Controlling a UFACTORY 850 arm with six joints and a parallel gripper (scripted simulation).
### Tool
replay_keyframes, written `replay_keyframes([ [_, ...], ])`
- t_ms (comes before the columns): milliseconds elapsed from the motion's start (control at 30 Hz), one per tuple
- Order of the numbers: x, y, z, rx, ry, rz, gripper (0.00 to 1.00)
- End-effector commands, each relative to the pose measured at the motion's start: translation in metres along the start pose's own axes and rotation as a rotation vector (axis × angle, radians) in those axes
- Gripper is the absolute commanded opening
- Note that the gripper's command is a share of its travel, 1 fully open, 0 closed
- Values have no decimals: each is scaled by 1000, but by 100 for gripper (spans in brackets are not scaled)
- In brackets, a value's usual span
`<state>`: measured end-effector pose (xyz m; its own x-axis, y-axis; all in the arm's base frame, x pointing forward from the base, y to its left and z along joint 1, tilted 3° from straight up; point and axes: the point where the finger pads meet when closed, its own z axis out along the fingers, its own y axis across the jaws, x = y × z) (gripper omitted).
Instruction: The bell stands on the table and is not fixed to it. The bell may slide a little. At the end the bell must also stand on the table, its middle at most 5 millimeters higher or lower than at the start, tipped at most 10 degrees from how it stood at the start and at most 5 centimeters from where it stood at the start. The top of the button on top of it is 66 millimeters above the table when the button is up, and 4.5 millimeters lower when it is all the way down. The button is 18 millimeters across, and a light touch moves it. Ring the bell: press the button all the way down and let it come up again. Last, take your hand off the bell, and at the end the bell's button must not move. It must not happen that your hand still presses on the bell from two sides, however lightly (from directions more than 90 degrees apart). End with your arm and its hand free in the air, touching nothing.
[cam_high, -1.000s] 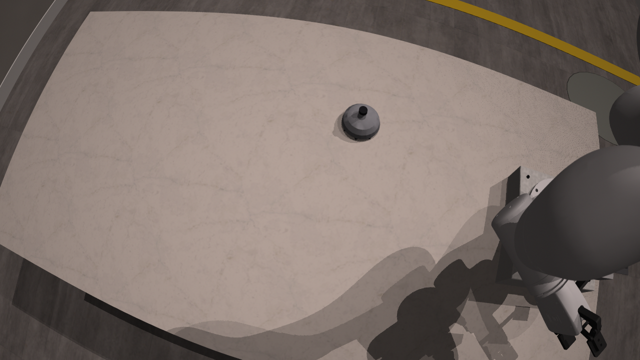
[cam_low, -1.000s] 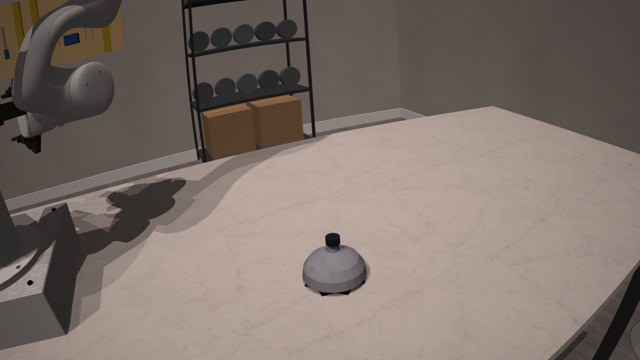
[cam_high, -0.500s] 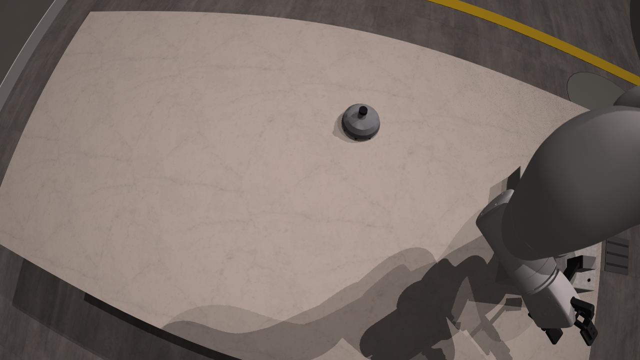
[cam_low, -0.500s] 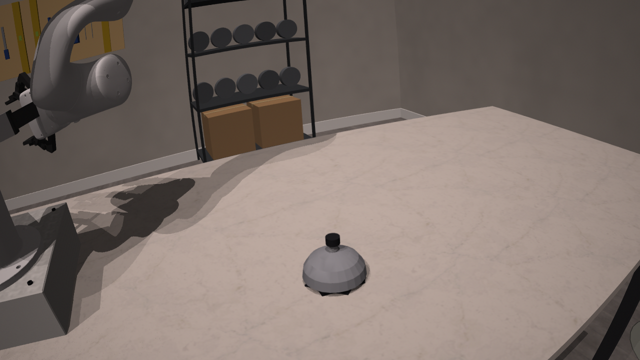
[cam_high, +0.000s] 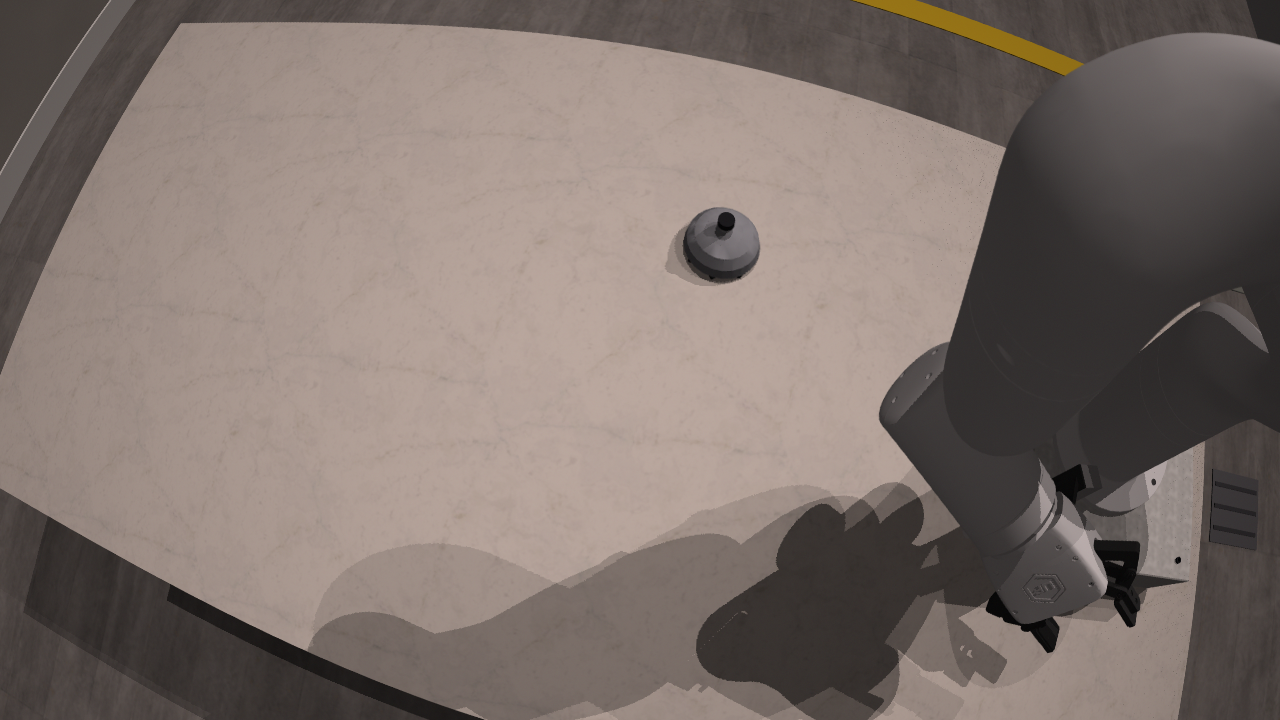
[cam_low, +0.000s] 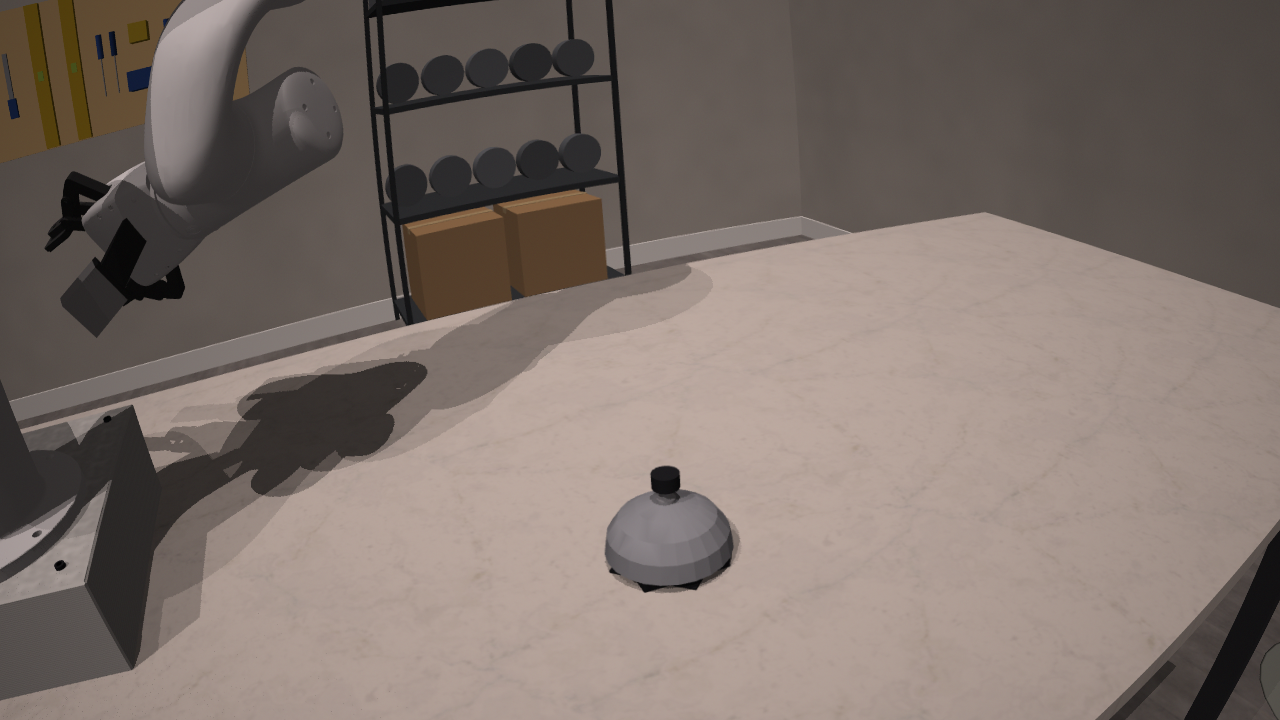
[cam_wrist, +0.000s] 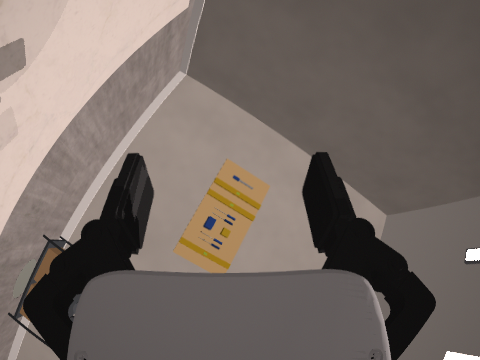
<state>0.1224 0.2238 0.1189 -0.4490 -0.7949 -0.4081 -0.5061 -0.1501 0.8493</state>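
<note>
Room from above: pale marble table (cam_high: 375, 295) on dark plank flooring, a yellow floor line (cam_high: 975, 31) running past the far corner.
Bell from above: bell (cam_high: 721, 244) stands upright toward the far middle of the slab, its black button (cam_high: 725, 220) up and untouched.
Arm from above: big grey arm (cam_high: 1109, 268) looms at the right edge, and the gripper (cam_high: 1087, 595) hangs off near the table's corner, well apart from the bell.
Side view, room: grey walls, a black shelf rack (cam_low: 380, 179) with dark rolls and two brown boxes (cam_low: 505, 250), a yellow poster (cam_low: 80, 71) on the wall behind the arm.
Side view, bell: bell (cam_low: 667, 543) flat on the marble, button (cam_low: 664, 480) standing proud, nothing near it.
Side view, arm: gripper (cam_low: 67, 214) high over the mounting block (cam_low: 80, 555), pointing away from the table, long shadows spilling across the slab.
Wrist view: fingers spread as wide as they go, only the poster (cam_wrist: 223, 216) and wall showing between them; it has hold of nothing.
Wrist view, bell: not in sight at all.
Progress: by my reckoning, nothing rung so far; the approach is barely begun.
Left to do: swing over, line up on that small button, press fully, release, lift clear.
</note>
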Motion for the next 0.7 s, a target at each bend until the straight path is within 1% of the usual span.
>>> replay_keyframes([
  [0, 17, -18, -30, 48, 72, -144, 100],
  [100, 26, -30, -47, 80, 118, -224, 100],
  [167, 26, -30, -47, 80, 118, -224, 100],
  [200, 35, -41, -65, 111, 164, -301, 100],
  [300, 42, -50, -79, 133, 199, -356, 100],
  [667, 76, -90, -156, 243, 390, -615, 100],
])
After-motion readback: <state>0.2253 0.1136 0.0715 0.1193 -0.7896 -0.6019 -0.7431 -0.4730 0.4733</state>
